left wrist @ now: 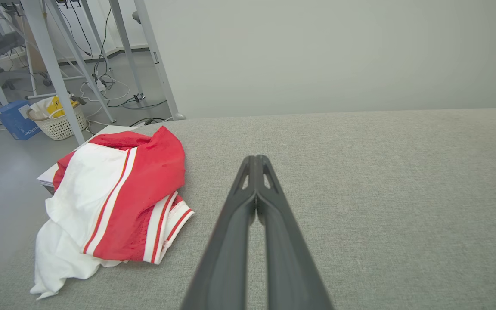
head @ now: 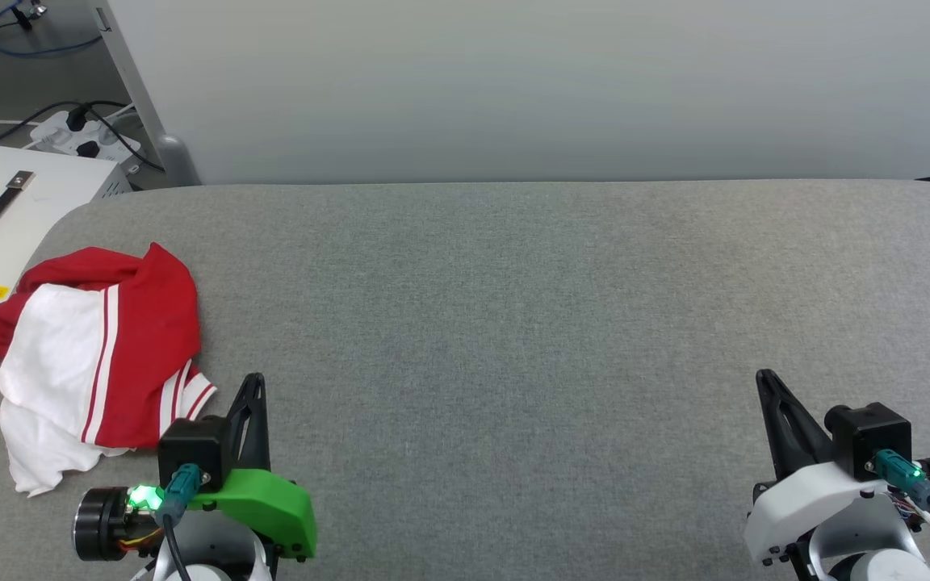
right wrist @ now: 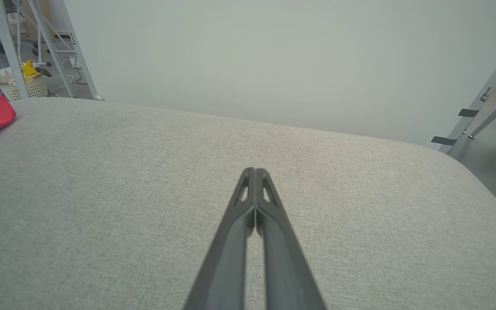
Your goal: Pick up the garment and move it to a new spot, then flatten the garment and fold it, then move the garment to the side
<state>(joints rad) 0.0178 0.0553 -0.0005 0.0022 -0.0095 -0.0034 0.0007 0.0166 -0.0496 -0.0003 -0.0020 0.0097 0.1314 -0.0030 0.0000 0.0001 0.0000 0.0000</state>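
— Two closed tools: left tool [head: 253,379] and right tool [head: 764,375], each pinched shut on nothing, over the near edge of the grey woven worktop [head: 513,282].
— And the garment [head: 102,347]?
— Crumpled at the left edge, just beside the left tool. It's smooth red-and-white cloth with striped trim. Past that edge sits a white box [head: 21,202] with a black strap.
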